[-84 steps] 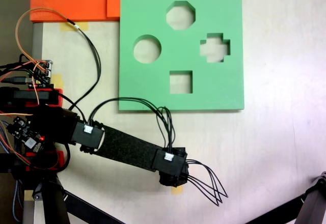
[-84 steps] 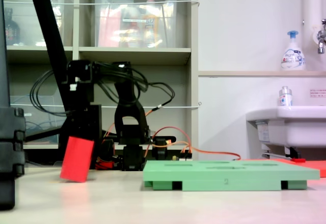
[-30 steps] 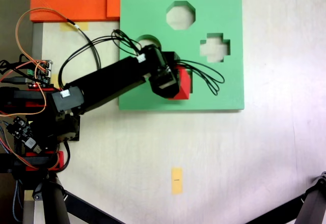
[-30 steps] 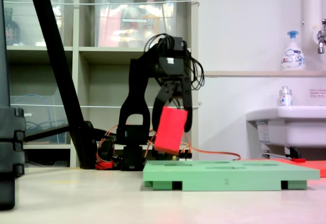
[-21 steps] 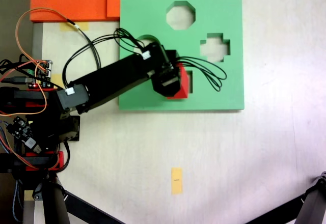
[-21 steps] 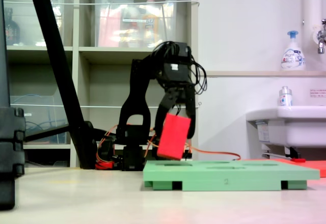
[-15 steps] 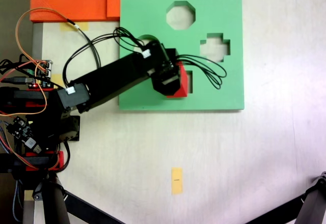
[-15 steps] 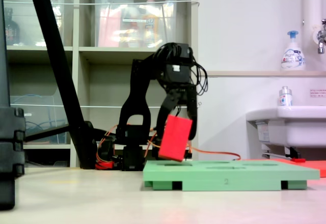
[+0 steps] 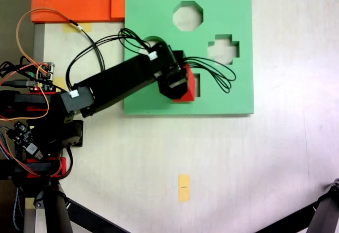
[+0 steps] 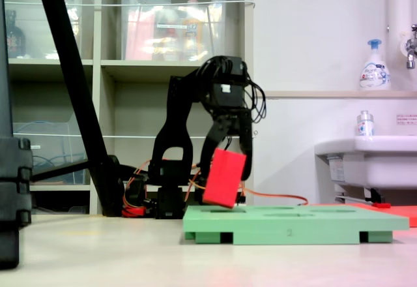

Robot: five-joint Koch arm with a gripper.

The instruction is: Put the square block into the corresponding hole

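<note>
The big green foam board [image 9: 222, 90] lies on the table [image 9: 254, 169] under the hand [image 10: 229, 151]. The hand grips the red square block [image 10: 223, 177], tilted, just above the square hole [image 9: 196, 84].

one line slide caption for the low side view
Pincer holds the tilted red block just above the green foam board.
</note>
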